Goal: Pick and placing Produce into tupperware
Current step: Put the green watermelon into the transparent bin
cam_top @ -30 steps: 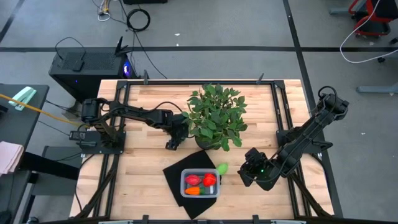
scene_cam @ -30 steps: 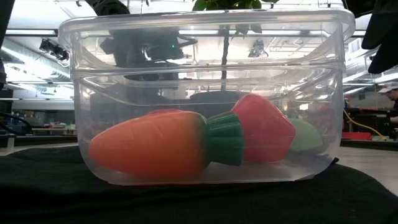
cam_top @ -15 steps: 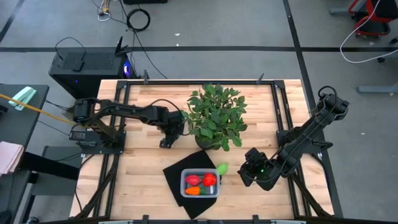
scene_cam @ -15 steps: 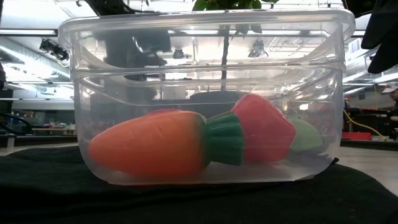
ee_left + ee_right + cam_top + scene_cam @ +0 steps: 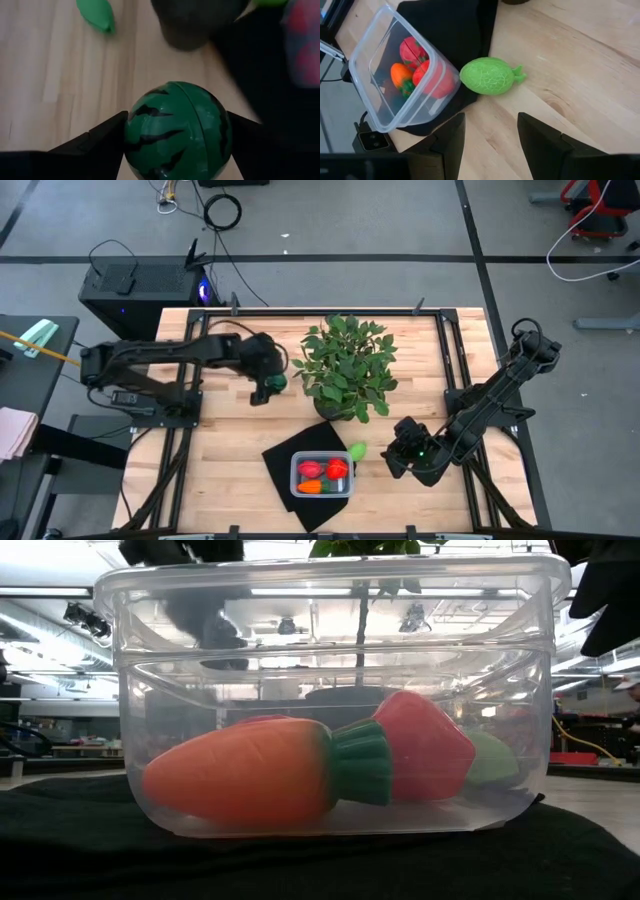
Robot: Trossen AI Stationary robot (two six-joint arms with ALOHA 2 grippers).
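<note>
The left tool (image 5: 262,386) is clamped on a dark green striped ball (image 5: 176,131), a smooth, glossy sphere with jagged black stripes and a moulded seam. In the left wrist view its two dark fingers (image 5: 92,145) press against opposite sides of the ball. In the high view this tool is above the bare wood just left of the potted plant (image 5: 348,367), a bushy cluster of small oval leaves.

The right tool (image 5: 400,453) is over the table (image 5: 230,438) to the right of the tupperware (image 5: 322,475). Its fingers (image 5: 448,135) stand apart with nothing between them. Near it lies the light yellow-green piece (image 5: 487,76), an egg-shaped form with a netted surface and a short stub at one end. It rests on the wood at the edge of the black mat (image 5: 281,458), just beside the tupperware's corner.

The tupperware is a clear, thin-walled plastic tub with rounded corners and a stepped rim. It sits on the mat, a matte black square turned corner-on to the table edge. Inside it lie an orange carrot (image 5: 240,772) with a ribbed green collar, and two red pieces (image 5: 410,50), (image 5: 425,745) one with a dimpled, strawberry-like skin, the other smooth. The table is pale wooden planking with visible grain.
</note>
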